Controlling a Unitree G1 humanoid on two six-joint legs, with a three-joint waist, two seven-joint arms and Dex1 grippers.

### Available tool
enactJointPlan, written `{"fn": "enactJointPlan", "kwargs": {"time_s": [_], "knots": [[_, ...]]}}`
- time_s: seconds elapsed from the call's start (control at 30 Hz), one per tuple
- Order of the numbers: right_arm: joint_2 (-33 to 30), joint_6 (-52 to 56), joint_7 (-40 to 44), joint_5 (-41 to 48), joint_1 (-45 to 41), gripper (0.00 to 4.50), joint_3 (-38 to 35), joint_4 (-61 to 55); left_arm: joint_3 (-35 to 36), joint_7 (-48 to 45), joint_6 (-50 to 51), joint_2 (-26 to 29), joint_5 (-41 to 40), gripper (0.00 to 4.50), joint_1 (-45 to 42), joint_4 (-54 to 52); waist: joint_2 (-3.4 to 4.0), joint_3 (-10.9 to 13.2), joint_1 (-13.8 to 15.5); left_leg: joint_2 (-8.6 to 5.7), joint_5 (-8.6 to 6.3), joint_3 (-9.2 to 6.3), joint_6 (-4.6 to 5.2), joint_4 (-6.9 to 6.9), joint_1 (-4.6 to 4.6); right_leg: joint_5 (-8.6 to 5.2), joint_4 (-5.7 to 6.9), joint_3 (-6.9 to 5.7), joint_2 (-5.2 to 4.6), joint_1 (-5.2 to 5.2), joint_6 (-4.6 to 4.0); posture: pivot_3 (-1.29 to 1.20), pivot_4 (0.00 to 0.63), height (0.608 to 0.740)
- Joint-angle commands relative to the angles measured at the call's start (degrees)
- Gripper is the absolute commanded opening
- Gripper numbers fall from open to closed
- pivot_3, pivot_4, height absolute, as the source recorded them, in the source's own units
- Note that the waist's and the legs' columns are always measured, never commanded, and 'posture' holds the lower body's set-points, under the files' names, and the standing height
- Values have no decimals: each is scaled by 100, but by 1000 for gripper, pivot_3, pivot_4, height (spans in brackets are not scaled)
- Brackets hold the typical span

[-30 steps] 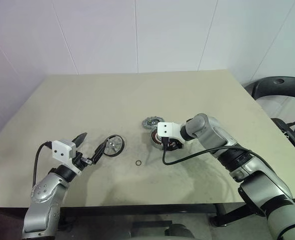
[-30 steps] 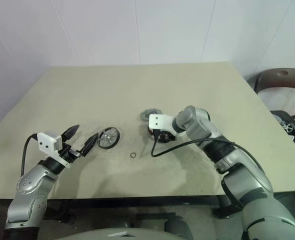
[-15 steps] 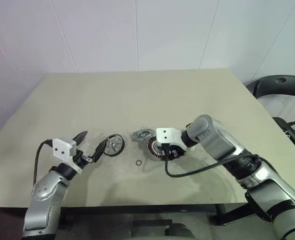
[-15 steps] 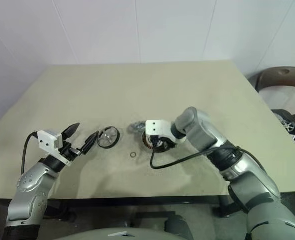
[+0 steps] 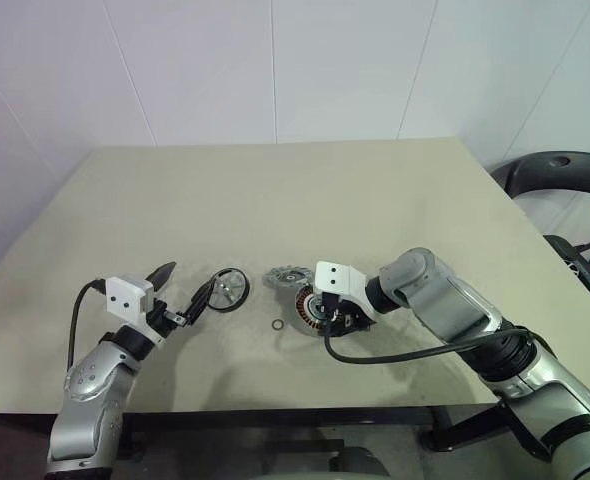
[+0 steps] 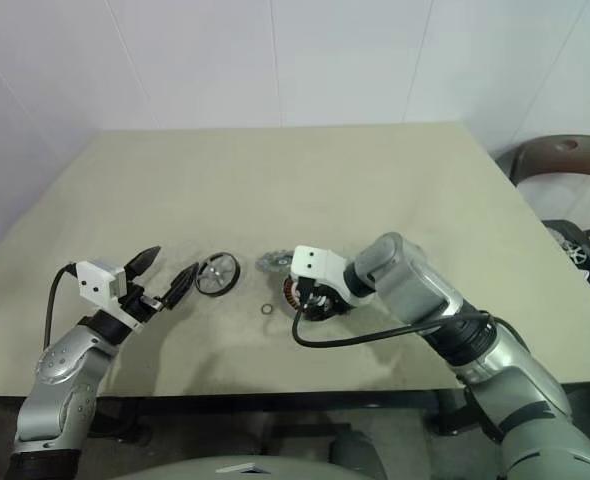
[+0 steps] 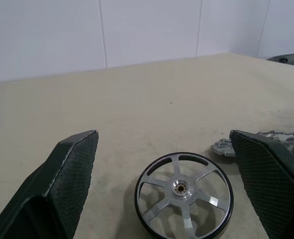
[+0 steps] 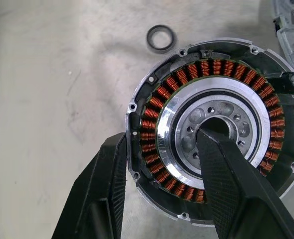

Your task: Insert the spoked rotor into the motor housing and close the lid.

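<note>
The motor housing (image 8: 212,124), a disc with copper windings around a silver centre, lies flat on the table near its middle front. My right gripper (image 5: 333,318) points down on it, one finger in the centre hole and the other outside the dark rim, shut on that wall. The grey lid (image 5: 285,276) lies against the housing's far-left edge. The spoked rotor (image 7: 183,191), a black ring with silvery spokes, stands on its rim to the left. My left gripper (image 5: 187,283) hovers open just short of the rotor, not touching it.
A small thin black ring (image 5: 276,326) lies on the table (image 5: 275,190) just left of the housing. A black cable loops from my right wrist over the table's front. A dark chair (image 5: 560,175) stands beyond the right edge.
My right gripper drew the motor housing toward the near edge and a little left, closer to the small ring. The lid slid along with it. The left arm and rotor stayed put.
</note>
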Motion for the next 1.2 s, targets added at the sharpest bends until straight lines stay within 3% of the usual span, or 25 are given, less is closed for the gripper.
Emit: {"fn": "enactJointPlan", "kwargs": {"time_s": [0.03,0.17,0.23,0.43,0.53,0.87,1.2], "knots": [[-97,89,-197,79,7,1803,-15,-199,10,122,22,-24,20,4500,-42,-118,0,0,-1,0,0,0,0,1,0,1,0,0,1,0,0,0,0,740],[-60,367,-352,199,-60,1803,14,-103,47,1006,663,-72,450,4500,39,-441,-2,-2,-3,0,0,-1,0,2,0,2,0,0,1,1,1,0,0,740],[-76,444,-387,249,-112,1803,50,-89,-25,863,744,8,378,4500,20,-483,-5,-3,3,0,0,-1,0,3,0,2,1,0,1,1,1,0,0,740],[-70,574,-443,462,-246,3659,100,-144,97,632,2023,77,-739,4500,-66,-787,-5,-3,-4,-1,0,-2,1,3,-2,2,2,-1,-1,0,1,0,0,740],[-2,629,-566,556,-335,4479,29,-190,24,369,1956,253,-687,4500,-132,-829,-5,-3,-5,0,1,-4,-1,3,-3,2,2,-1,1,-2,1,0,0,740],[-676,-337,-244,1345,-142,4479,-1248,-17,-798,-545,1860,943,-337,4500,-15,-1221,-5,-2,2,-2,1,0,-1,-3,-7,2,-8,-2,-2,-1,0,0,0,740],[-1074,-1810,-238,1470,1006,4479,-1822,137,-1488,-1413,1055,988,243,4500,-374,2,-4,-1,-10,1,-1,6,4,0,-9,2,-4,2,1,17,1,0,0,740]]}}
